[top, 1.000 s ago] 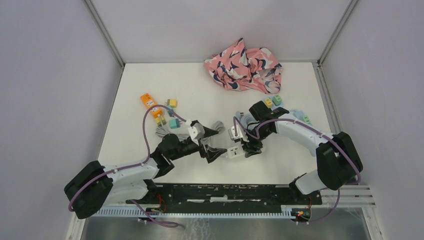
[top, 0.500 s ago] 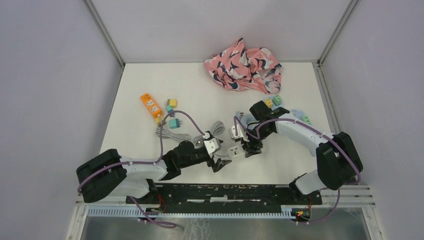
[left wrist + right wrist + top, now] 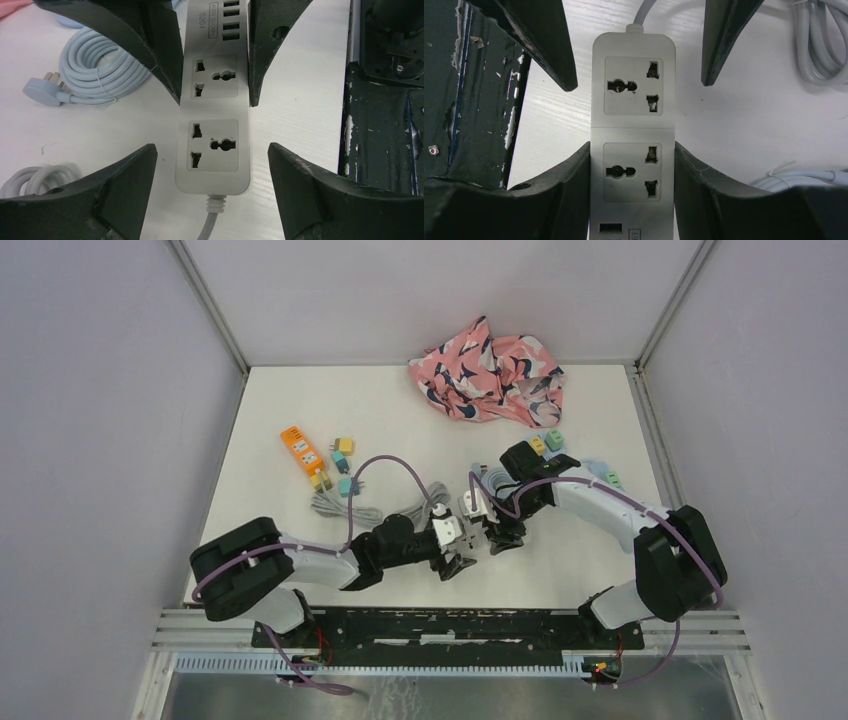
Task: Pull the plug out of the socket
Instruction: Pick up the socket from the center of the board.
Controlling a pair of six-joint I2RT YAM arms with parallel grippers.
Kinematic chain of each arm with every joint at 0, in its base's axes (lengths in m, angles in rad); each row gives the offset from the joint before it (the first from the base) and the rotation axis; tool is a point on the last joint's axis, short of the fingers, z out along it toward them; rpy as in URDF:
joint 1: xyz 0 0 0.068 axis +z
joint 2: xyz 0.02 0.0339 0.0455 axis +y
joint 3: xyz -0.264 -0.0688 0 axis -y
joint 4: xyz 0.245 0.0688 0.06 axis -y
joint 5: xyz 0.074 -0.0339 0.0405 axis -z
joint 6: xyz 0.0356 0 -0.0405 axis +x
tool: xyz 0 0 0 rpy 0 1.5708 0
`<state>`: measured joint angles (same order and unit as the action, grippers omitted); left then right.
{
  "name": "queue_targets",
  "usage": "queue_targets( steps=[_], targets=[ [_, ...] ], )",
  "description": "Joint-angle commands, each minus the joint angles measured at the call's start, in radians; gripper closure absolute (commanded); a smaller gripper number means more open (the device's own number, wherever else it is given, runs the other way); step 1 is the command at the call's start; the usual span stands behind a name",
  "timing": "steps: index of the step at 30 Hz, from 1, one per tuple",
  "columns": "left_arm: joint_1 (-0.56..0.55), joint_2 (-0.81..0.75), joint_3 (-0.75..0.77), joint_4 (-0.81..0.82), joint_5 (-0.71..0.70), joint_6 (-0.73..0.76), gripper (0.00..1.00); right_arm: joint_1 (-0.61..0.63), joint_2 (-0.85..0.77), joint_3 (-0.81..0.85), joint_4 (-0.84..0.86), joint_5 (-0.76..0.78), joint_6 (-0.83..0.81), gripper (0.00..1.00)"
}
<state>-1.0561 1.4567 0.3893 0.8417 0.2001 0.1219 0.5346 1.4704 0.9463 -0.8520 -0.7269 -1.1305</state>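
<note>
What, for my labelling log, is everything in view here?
power strip: one, white, table centre, visible sockets empty
cable with plug: one, light blue, coiled beside the strip
coiled cable: one, grey, left of centre
cloth: one, pink patterned, far edge
box: one, orange, left side
small connectors: several, yellow and teal, by the box and right arm
table: one, white
left gripper: one, black, open astride the strip's cord end
right gripper: one, black, shut on the strip

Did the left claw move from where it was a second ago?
Yes. The left claw slid right, farther from the orange box, and now sits open around the power strip that the right claw holds.
</note>
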Motion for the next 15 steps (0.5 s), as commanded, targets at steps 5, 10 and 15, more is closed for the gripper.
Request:
queue_targets(
  steps=[5, 10, 15],
  targets=[
    [-0.005, 0.07, 0.096, -0.026, 0.033, 0.051, 0.31, -0.004, -0.046, 0.037, -0.016, -0.061, -0.015, 0.98],
    [-0.004, 0.079, 0.125, -0.07, 0.023, 0.049, 0.87, -0.004, -0.051, 0.037, -0.018, -0.065, -0.016, 0.98],
    [0.013, 0.023, 0.081, -0.039, -0.067, 0.03, 0.97, -0.008, -0.054, 0.048, -0.027, -0.078, -0.006, 0.84]
  ],
)
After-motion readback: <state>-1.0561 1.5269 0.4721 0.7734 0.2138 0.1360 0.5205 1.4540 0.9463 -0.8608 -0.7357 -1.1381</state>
